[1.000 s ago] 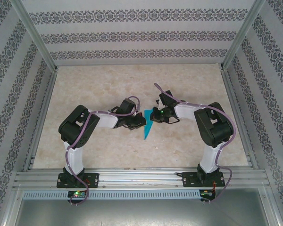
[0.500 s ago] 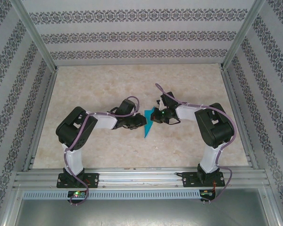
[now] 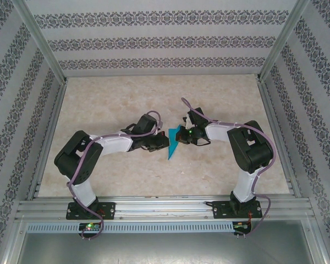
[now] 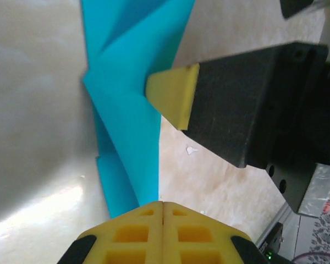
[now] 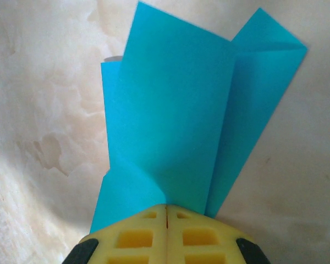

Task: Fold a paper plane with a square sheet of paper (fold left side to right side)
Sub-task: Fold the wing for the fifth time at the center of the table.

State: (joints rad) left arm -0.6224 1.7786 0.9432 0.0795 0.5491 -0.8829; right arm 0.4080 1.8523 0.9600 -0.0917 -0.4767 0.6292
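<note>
Left gripper point(image 4: 163, 204): my jaws closed, empty, just above the paper plane point(image 4: 126, 110) at one edge.
Right gripper point(image 5: 166, 207): my jaws closed on its wider end.

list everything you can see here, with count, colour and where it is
folded paper: one, teal-blue, table centre, between the two grippers
table: one, beige marbled, under everything
walls: three, grey-patterned stripes, left, far and right sides
frame rails: several, silver, near edge, carrying the arm bases
left gripper: one, black with yellow fingers, shut, tips just above the paper
right gripper: one, black with yellow fingers, shut, tips at the paper
</note>
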